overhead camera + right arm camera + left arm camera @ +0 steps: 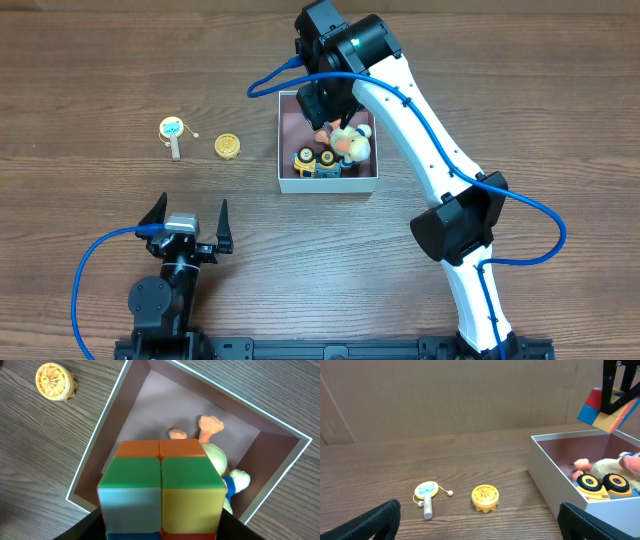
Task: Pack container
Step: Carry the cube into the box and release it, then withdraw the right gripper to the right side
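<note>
The container (284,150) is a square white-walled box with a mauve inside, at the table's middle; it also shows in the left wrist view (547,477) and the right wrist view (100,430). Inside lie a plush duck (352,143) and a yellow toy truck (313,160). My right gripper (161,532) is opening to let go of a multicoloured puzzle cube (160,487) above the container's far part; the cube shows in the left wrist view (607,410). My left gripper (190,222) is open and empty near the front left.
A small drum rattle with a wooden handle (173,133) and a yellow round toy (228,146) lie left of the container; both show in the left wrist view, the rattle (426,494) and the yellow toy (485,497).
</note>
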You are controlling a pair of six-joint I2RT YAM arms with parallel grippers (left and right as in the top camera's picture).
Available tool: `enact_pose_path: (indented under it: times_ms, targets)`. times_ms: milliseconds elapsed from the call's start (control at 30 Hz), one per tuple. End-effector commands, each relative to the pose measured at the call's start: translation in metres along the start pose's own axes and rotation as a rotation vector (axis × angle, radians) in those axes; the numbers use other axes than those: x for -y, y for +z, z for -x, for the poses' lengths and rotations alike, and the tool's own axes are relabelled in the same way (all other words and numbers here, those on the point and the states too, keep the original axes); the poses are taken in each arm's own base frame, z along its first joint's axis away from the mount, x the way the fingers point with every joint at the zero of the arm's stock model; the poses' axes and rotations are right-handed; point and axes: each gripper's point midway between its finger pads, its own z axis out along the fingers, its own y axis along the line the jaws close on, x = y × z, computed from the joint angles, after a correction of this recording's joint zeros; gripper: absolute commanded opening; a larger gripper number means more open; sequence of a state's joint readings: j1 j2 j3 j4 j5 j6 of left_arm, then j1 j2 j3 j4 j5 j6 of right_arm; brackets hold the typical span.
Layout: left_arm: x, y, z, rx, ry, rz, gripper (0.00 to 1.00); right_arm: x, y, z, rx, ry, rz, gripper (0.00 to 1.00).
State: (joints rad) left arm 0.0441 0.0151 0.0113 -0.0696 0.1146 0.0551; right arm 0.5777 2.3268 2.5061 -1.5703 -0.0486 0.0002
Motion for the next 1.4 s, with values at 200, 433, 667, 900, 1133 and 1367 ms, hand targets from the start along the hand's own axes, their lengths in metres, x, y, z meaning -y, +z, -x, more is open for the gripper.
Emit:
enact_pose_path:
  times_ms: [200,433,667,900,1133,1367]
  targets:
    - [-0.004,0.0,-0.001,0.003,-0.01,0.019,1.0,-0.006,0.01,0.001,-0.017,0.0,0.025,0.6]
    - [-0.004,0.0,-0.001,0.003,-0.01,0.019,1.0,-0.006,0.019,0.006,-0.009,0.005,0.024,0.65]
    - [-0.004,0.0,-0.001,0.003,-0.01,0.019,1.0,0.036,-0.002,0.026,0.092,0.227,-0.076,0.82]
    - [-0.004,0.0,-0.001,0.003,-0.01,0.019,1.0,0.133,-0.078,0.017,0.211,0.507,-0.159,1.0]
    - [-0.004,0.0,-0.001,0.003,-0.01,0.019,1.0,0.194,-0.126,-0.009,0.28,0.604,-0.148,1.0]
    - [-0.004,0.0,-0.001,0.003,-0.01,0.019,1.0,0.218,-0.094,-0.077,0.035,0.66,-0.181,1.0]
